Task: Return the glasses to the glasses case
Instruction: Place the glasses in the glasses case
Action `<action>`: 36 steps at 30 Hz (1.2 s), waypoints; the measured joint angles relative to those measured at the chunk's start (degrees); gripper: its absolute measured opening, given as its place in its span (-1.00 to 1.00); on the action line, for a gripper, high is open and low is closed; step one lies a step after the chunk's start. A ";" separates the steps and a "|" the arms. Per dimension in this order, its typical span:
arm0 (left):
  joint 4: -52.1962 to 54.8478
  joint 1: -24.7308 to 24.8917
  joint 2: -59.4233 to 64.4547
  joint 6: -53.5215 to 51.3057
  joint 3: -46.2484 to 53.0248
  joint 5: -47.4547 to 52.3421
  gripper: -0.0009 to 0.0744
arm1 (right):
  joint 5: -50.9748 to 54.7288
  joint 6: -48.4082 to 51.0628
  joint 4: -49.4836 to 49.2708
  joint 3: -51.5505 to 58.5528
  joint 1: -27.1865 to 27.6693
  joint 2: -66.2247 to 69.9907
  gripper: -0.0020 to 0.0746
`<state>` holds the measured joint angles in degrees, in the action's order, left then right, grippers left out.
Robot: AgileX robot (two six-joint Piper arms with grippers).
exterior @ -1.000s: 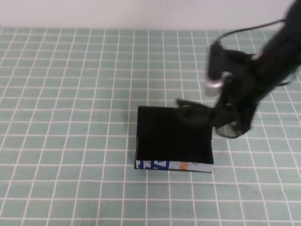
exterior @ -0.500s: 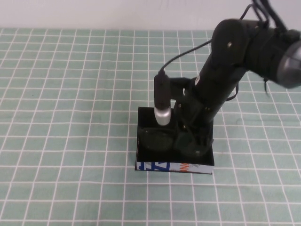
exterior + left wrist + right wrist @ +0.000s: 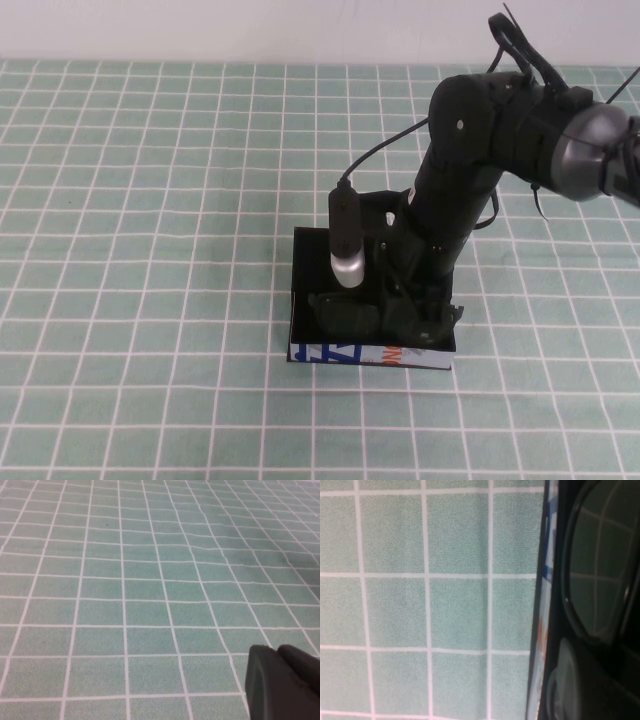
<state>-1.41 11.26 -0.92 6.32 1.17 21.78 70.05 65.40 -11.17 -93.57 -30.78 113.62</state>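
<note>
Nearest the camera, at 6 o'clock of table centre: glasses case (image 3: pixel 370 352), black box, white front edge with blue and orange print facing 6 o'clock, flap lid open so the black interior shows. Over it, toward the front wall: glasses (image 3: pixel 345 312), black plastic frame, dark tinted lenses, lying across the case, a little narrower than it. Lens rim and grey tint seen close against the printed edge in the right wrist view (image 3: pixel 600 570).

Just beyond, at the 3 o'clock half of the case: right gripper (image 3: pixel 418 305), reaching down over the box from 1 o'clock, jaws nearly closed and clamped on the glasses at their middle, near the bridge. Contact itself partly hidden by black on black, so grip read as a judgement. Silver-tipped wrist camera (image 3: pixel 347 262) hanging above the case at 10 o'clock of the gripper.

Left gripper (image 3: pixel 282 685): only a dark edge visible in the left wrist view, over bare green grid cloth (image 3: pixel 125 580), away from the work; cannot tell its state. Not in the high view.

Handling, judged: light, stiff frame, but thin temples and hinges fragile; lenses smooth, easily scratched and slippery. Best held on the frame front or bridge, not the lens faces. Gentle pinch only. Case light too, likely to slide on the cloth if nudged.
</note>
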 joint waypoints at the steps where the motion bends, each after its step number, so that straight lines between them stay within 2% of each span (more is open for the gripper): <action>1: 0.00 0.00 0.00 0.00 0.00 0.00 -0.98 | 0.00 -0.10 0.00 0.00 0.00 0.00 -0.83; 25: 0.00 0.00 0.00 0.00 0.00 0.00 -0.98 | -1.61 -0.10 -0.82 -0.11 0.00 1.50 -0.82; 28: 0.00 0.00 0.00 0.00 0.00 0.00 -0.98 | -1.72 -0.10 -0.82 -0.11 0.00 1.50 -0.73; 36: 0.00 0.00 0.00 0.00 0.00 0.00 -0.98 | -2.61 -0.10 -0.82 -0.11 0.00 1.50 -0.27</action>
<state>-1.41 11.26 -0.92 6.32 1.17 21.78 67.44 65.30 -11.98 -93.68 -30.78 115.12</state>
